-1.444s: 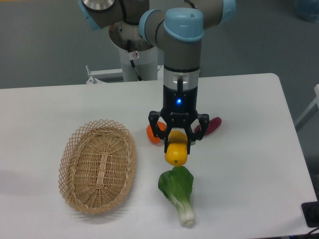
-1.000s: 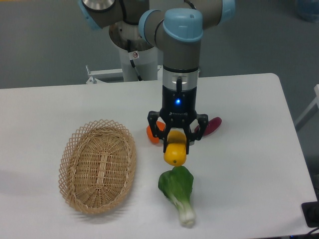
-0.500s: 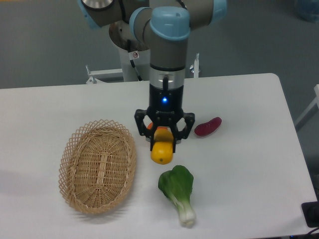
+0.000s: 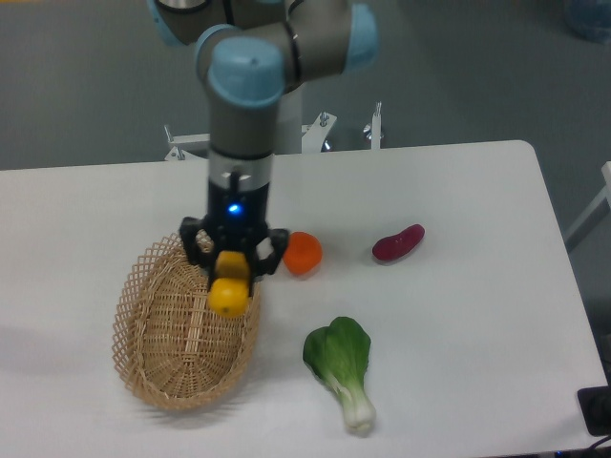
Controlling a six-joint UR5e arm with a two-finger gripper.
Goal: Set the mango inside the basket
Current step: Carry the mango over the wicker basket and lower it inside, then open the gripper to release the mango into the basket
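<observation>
While the tool (image 4: pixel 232 270) clamps the smooth oval mango (image 4: pixel 228 294), lattice-rimmed wicker basket (image 4: pixel 162 358) lies below.

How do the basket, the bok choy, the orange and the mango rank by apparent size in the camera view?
1. Basket
2. Bok choy
3. Orange and mango: look alike; the gripper hides part of the mango.

Yellow mango (image 4: pixel 228 297) hangs upright, clamped, over the tan wicker basket (image 4: pixel 162 358).

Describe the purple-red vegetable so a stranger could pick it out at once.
Start at the big wicker basket on the table's left, then look right past the round orange fruit. The purple-red vegetable lies alone further right, small, oblong and dark, unlike the leafy green bok choy nearer the front.
</observation>
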